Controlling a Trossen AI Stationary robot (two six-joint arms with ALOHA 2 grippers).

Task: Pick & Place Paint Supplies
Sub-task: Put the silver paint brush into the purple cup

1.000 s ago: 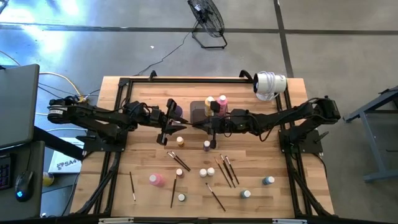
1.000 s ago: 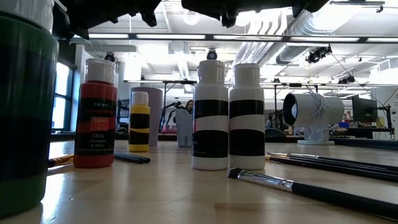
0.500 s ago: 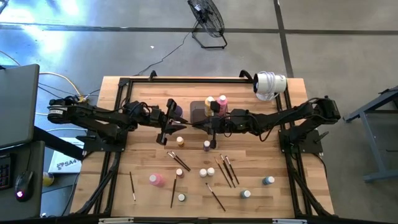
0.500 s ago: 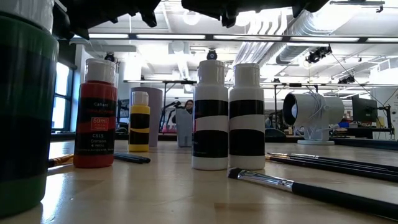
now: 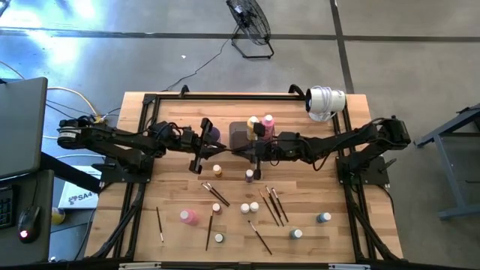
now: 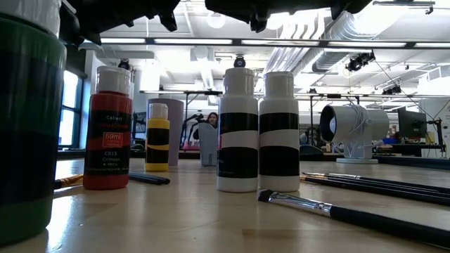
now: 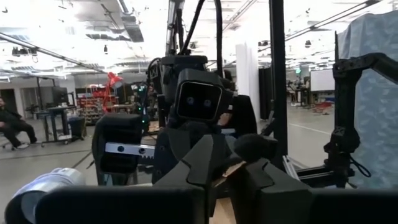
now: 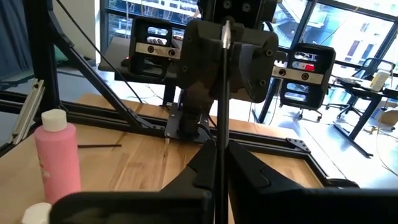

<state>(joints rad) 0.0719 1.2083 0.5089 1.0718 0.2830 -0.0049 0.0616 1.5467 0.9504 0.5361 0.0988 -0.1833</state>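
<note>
Over the table's middle my two grippers face each other, fingertips nearly meeting. My right gripper point(image 5: 253, 150) is shut on a thin dark-handled paintbrush point(image 8: 222, 87) that points at my left gripper point(image 5: 214, 150). The left fingers point(image 7: 205, 165) stand close together around the brush's other end. Behind the grippers a yellow bottle point(image 5: 253, 122) and a pink bottle point(image 5: 268, 121) stand at the dark tray point(image 5: 238, 136). More small bottles point(image 5: 188, 217) and brushes point(image 5: 271, 204) stand and lie on the near half of the table. My left gripper has its two fingers closed level on the brush's free end point(image 7: 231, 174), coming from the table's left. Its own fingers hide the place of contact. My right gripper pinches the brush's handle point(image 8: 221, 142) between its two fingers, level from the table's right. The brush runs on along the fingers, lifted clear of the table.
A purple cup point(image 5: 215, 133) stands left of the tray. A white lamp-like device point(image 5: 325, 101) sits at the far right corner. The low view shows a red bottle point(image 6: 107, 130), a yellow one point(image 6: 157, 137), two black-and-white ones point(image 6: 238, 130) and a brush point(image 6: 351, 214) on the near table.
My left gripper's fingers have drawn together on the brush's end. Both arms have kept still, and the brush has stayed level between the two grippers.
</note>
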